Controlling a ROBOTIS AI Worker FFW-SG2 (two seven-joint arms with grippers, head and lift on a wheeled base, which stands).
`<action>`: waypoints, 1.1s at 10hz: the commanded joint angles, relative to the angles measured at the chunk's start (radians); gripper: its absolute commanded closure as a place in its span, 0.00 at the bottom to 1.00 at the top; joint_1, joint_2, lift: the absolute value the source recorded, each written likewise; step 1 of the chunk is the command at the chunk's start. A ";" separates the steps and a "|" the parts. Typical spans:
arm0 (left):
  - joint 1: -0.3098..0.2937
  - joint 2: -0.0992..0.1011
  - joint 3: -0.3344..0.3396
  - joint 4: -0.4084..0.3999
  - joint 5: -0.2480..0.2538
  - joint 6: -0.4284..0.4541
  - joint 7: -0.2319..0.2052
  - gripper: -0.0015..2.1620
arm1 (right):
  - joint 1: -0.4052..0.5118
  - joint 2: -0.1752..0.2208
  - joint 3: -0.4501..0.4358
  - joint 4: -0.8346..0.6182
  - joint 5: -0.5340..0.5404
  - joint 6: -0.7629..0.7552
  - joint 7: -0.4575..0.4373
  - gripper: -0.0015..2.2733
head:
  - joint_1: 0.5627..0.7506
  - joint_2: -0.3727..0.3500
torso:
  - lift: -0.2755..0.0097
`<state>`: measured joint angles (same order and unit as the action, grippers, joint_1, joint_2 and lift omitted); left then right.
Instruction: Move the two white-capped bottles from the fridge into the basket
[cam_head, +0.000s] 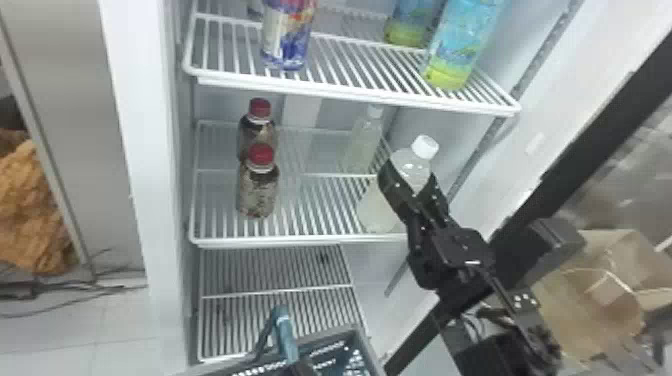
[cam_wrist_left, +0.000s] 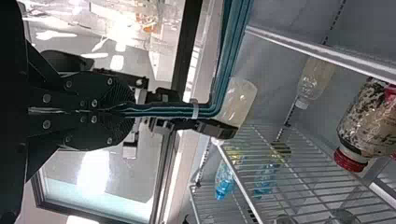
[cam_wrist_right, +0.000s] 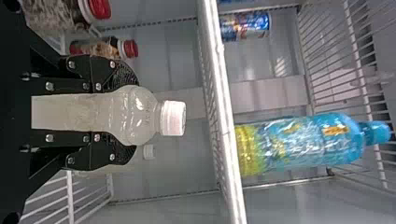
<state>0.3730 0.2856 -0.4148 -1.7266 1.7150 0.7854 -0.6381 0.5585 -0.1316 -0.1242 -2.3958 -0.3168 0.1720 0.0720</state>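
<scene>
While the left pincer (cam_wrist_left: 130, 111) is closed on the teal handle (cam_head: 284, 332), the basket (cam_head: 369, 347) waits low before the fridge; hold it steady and well under the coming bottle. Next out is the right pincer (cam_wrist_right: 134, 114), narrowed around the upper body of the front white-capped bottle (cam_head: 378, 212), which is at the right front of the middle shelf (cam_head: 300, 243); I can't tell whether its base touches the wires. Make sure both fingers bear evenly, then raise it just enough to free the base and draw it straight out before lowering it. Lifting too high could knock the cap on the upper shelf (cam_head: 350, 95). Farther back stands the other white-capped bottle (cam_head: 365, 137), ungripped; bringing the first out cleanly should leave an easier path to it, well apart from the red-capped bottles (cam_head: 257, 195).
</scene>
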 joint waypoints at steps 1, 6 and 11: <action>0.000 0.000 0.002 0.000 0.000 0.000 0.000 0.52 | 0.062 0.001 0.003 -0.072 -0.030 0.046 0.000 0.43 | 0.70 0.03 | 0.05; 0.000 0.001 0.002 0.000 -0.004 0.002 0.000 0.52 | 0.283 0.026 -0.037 -0.354 -0.070 0.336 0.000 0.43 | 0.70 0.03 | 0.05; -0.002 0.003 -0.002 0.000 -0.004 0.005 0.000 0.52 | 0.342 0.024 -0.059 -0.452 -0.098 0.650 0.005 0.43 | 0.70 0.03 | 0.05</action>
<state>0.3706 0.2881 -0.4163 -1.7266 1.7110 0.7901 -0.6381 0.9048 -0.1072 -0.1806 -2.8438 -0.4107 0.7753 0.0762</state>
